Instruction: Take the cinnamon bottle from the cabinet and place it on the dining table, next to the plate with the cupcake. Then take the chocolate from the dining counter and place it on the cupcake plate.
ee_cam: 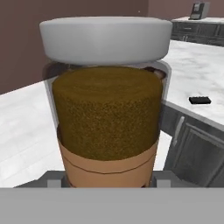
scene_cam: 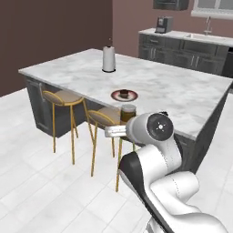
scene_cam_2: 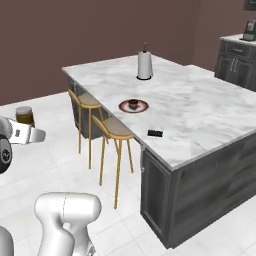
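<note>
My gripper [ee_cam: 107, 183] is shut on the cinnamon bottle [ee_cam: 107, 109], a brown jar with a grey lid that stands upright between the fingers. The jar [scene_cam: 129, 112] hangs in the air short of the dining table's [scene_cam: 191, 98] near edge, by the stools; from the right it [scene_cam_2: 24, 115] is left of the slab, over the floor. On the marble sits the red-rimmed plate [scene_cam_2: 141, 106] with the dark cupcake [scene_cam_2: 133, 103] on it. The black chocolate [scene_cam_2: 155, 133] lies near the table's edge, to the right of the plate; it [ee_cam: 200, 100] also shows behind the jar.
Two gold-legged stools [scene_cam: 63, 98] [scene_cam_2: 116, 131] stand along the table's near side. A paper towel roll [scene_cam: 108, 59] stands further back on the slab. A back counter with sink and coffee machine [scene_cam: 164, 24] runs along the wall, with a dark wall cabinet [scene_cam: 170, 4] above it.
</note>
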